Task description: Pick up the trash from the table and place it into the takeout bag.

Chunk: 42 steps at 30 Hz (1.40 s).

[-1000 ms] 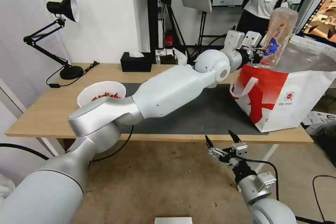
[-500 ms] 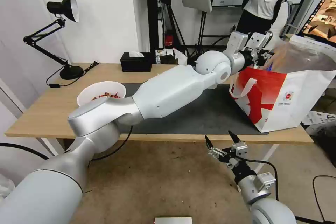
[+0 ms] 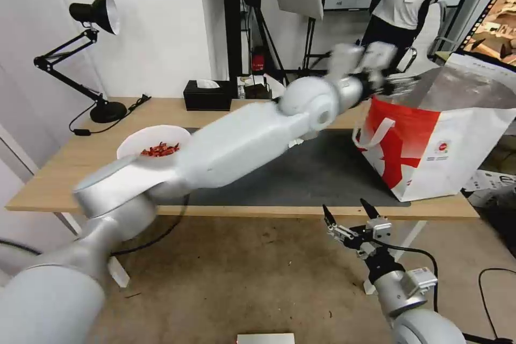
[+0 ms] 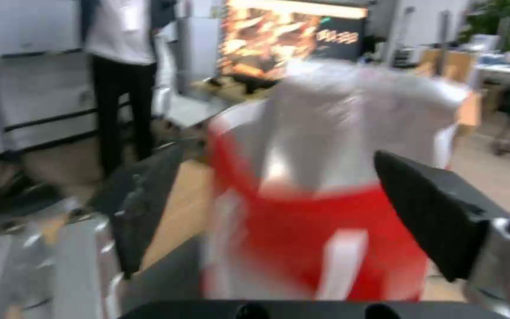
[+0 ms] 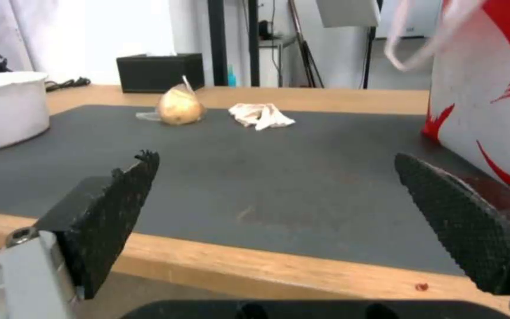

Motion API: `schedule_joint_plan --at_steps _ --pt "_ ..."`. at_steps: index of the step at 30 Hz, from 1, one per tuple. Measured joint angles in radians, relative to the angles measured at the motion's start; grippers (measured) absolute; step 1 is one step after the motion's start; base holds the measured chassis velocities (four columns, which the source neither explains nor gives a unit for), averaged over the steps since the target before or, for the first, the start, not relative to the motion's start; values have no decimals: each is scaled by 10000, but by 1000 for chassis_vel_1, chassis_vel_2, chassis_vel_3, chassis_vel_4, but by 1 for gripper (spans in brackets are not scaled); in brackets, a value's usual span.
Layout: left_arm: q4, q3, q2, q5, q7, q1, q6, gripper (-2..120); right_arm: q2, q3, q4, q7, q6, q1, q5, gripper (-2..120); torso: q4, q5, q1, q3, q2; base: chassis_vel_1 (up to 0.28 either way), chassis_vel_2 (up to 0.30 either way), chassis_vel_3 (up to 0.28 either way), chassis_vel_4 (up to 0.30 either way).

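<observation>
**Left arm at the bag mouth, hand empty**

Left gripper (image 3: 395,81) was up beside the rim of the takeout bag (image 3: 446,156), at its near-left corner. In the left wrist view its fingers (image 4: 438,212) stood spread wide with nothing between them, the bag's red front and foil lining ahead of them.

Right gripper (image 3: 352,220) was held level, a little higher than the table (image 3: 59,172) top, in front of the dark mat (image 3: 322,172), fingers (image 5: 113,208) spread and empty.

The bag stood upright at the right end of the table, partly on the mat.

Trash on the table: white bowl (image 3: 153,142) of red scraps at the mat's left edge; a beige knotted bundle (image 5: 178,108) and crumpled white paper (image 5: 261,116) near each other on the far part of the mat, apart from the bag.

Black tissue box (image 3: 207,97) and desk lamp (image 3: 91,54) stood along the table's far side.
</observation>
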Motion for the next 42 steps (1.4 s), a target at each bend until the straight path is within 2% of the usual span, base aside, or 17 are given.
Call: schedule_joint_plan --at_steps 3,7,10,12,15,16,19,20,22,25,27,28,31,36,37,38,42 --pt "-1208 -630 1360 46 -86 1121 -35 99 -40 -6 1 54 22 49 12 100 -8 3 -1 -2 1 0 0 0 0" --pt "-1925 -1212 2166 197 -95 2068 -38 100 -68 -60 2 104 28 90 14 100 -11 2 1 0 0 0 0 0 0" --pt "-2887 -2345 3145 563 -66 3508 -46 100 -124 -94 72 205 94 138 -34 100 -7 1 0 0 0 0 0 0 0" --pt "-3137 -2724 3335 702 -39 3921 -47 100 -157 -86 104 237 115 142 -62 100 -8 6 0 -1 1 0 0 0 0" --pt "-3920 -4266 3824 1419 222 6051 -67 100 -307 33 253 409 131 132 -104 100 -11 1 0 0 0 0 0 0 0" --pt "-3920 -4266 3824 1419 222 6051 -67 100 -307 33 253 409 131 132 -104 100 -11 1 0 0 0 0 0 0 0" --pt "-4551 -5887 4226 2403 690 8236 -100 100 -398 99 324 580 131 66 -200 100 -10 7 0 -1 1 0 0 0 0" --pt "-4551 -5887 4226 2403 690 8236 -100 100 -398 99 324 580 131 66 -200 100 -10 7 0 -1 1 0 0 0 0" --pt "-4910 -6873 4337 3155 941 9787 -236 100 -421 105 331 715 131 45 -297 100 -10 4 0 -2 0 0 0 0 0" --pt "-5202 -7773 4243 4025 1108 11425 -609 100 -396 128 343 906 129 -15 -394 100 -7 8 -1 -2 0 0 0 0 0" --pt "-5559 -8928 3753 4922 1271 13145 -874 100 -288 140 346 1159 128 -69 -504 100 -14 9 -1 -2 0 0 0 0 0" --pt "-5559 -8928 3753 4922 1271 13145 -874 100 -288 140 346 1159 128 -69 -504 100 -14 9 -1 -2 0 0 0 0 0" --pt "-5614 -9828 2869 6441 1604 14948 -1329 100 -197 245 346 1513 64 -219 -603 100 -7 1 -1 -2 0 0 0 0 0" --pt "-5658 -10454 2045 7433 1720 16105 -1853 100 -183 348 236 1840 21 -444 -645 100 -10 9 -1 -1 0 0 0 0 0" --pt "-5705 -10956 1292 8674 1914 16915 -2302 100 -88 382 0 1965 272 -685 -816 100 -11 11 0 -1 0 0 0 0 0" --pt "-5684 -11076 1043 9020 1982 17176 -2498 100 -18 380 -136 1860 569 -741 -988 100 -10 9 -1 -1 1 0 0 0 0" --pt "-5649 -11241 624 9351 2095 17577 -2838 100 153 329 -439 1564 1071 -785 -1355 100 -10 10 0 0 0 0 0 0 0"
